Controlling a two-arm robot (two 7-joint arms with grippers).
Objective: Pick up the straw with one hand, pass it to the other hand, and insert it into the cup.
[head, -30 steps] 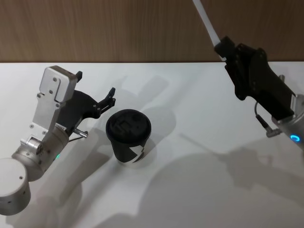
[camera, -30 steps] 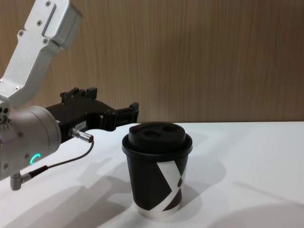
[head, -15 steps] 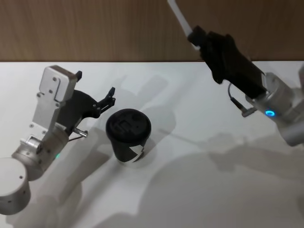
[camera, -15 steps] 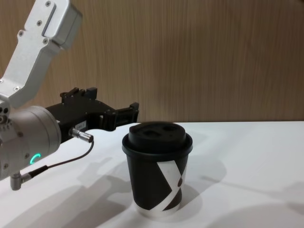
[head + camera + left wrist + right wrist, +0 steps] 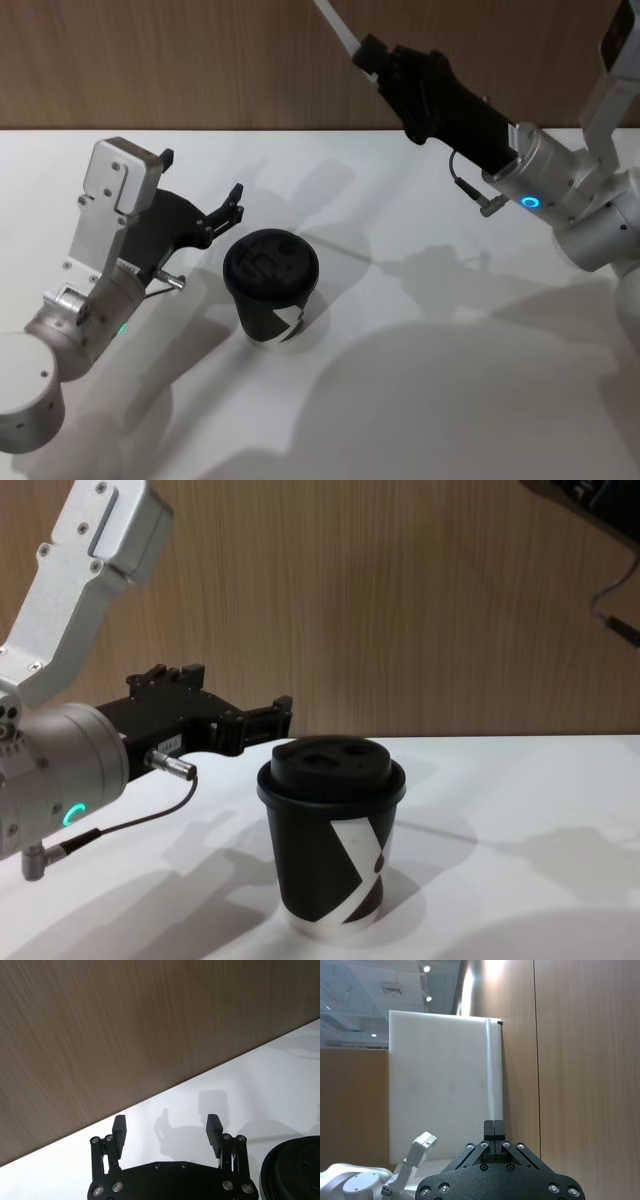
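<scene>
One straw (image 5: pixel 335 25) clamped in raised right end effector (image 5: pixel 368 55); next, probably handover to spread-open left end effector (image 5: pixel 200 175) beside cup (image 5: pixel 270 285)

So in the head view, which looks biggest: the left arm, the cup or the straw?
1. Left arm, though it's nearest the camera.
2. Cup.
3. Straw: just a short piece past the right gripper's shut fingers, cut off by the picture's edge.

Matt cup (image 5: pixel 272 290), seemingly paper straw (image 5: pixel 338 25).
</scene>
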